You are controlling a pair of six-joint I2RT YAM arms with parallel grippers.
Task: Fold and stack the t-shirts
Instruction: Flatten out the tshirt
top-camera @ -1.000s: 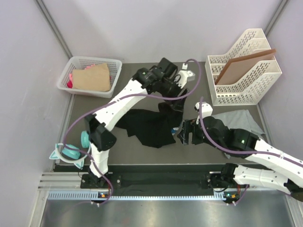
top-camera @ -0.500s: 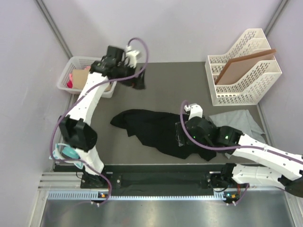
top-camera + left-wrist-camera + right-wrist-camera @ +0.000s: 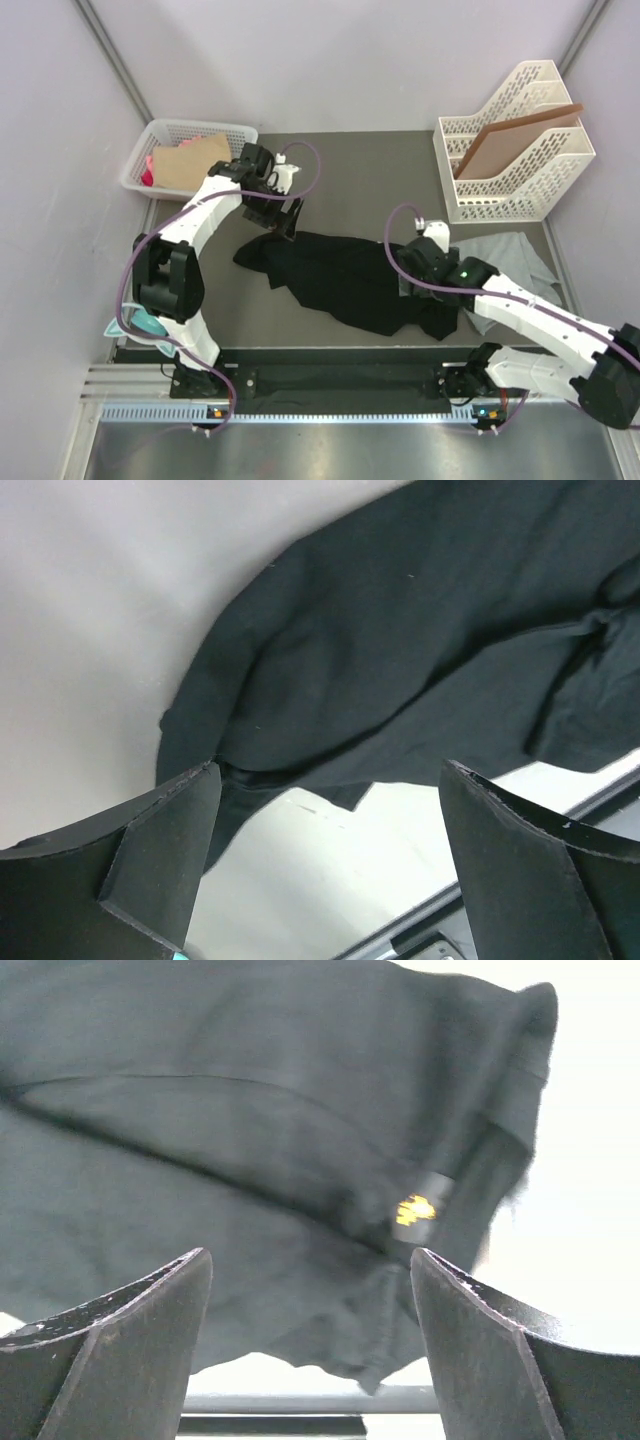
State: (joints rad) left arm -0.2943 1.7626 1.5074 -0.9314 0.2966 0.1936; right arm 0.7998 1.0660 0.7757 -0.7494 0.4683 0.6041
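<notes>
The black t-shirt point(image 3: 335, 275) lies crumpled and stretched across the middle of the table. My left gripper point(image 3: 283, 226) hovers open over its back left end. In the left wrist view the black t-shirt point(image 3: 400, 650) lies beyond the left gripper point(image 3: 330, 855), and the shirt's edge and bare table show between the fingers point(image 3: 150, 865). My right gripper point(image 3: 408, 282) is open above the shirt's right part. There the black t-shirt point(image 3: 250, 1140), with a small yellow tag point(image 3: 415, 1208), fills the view past the right gripper point(image 3: 312, 1345). The light grey t-shirt point(image 3: 510, 250) lies at the right, partly under the right arm.
A white basket point(image 3: 165, 130) with brown card and something pink stands at the back left. A white file rack point(image 3: 520, 195) holding a brown board point(image 3: 515, 135) stands at the back right. A teal object point(image 3: 140, 322) sits by the left arm's base.
The left gripper opened and swung from the shirt's middle out towards the basket, then down to the shirt's left end. The black shirt now lies spread wider. The right gripper shifted over its right part.
</notes>
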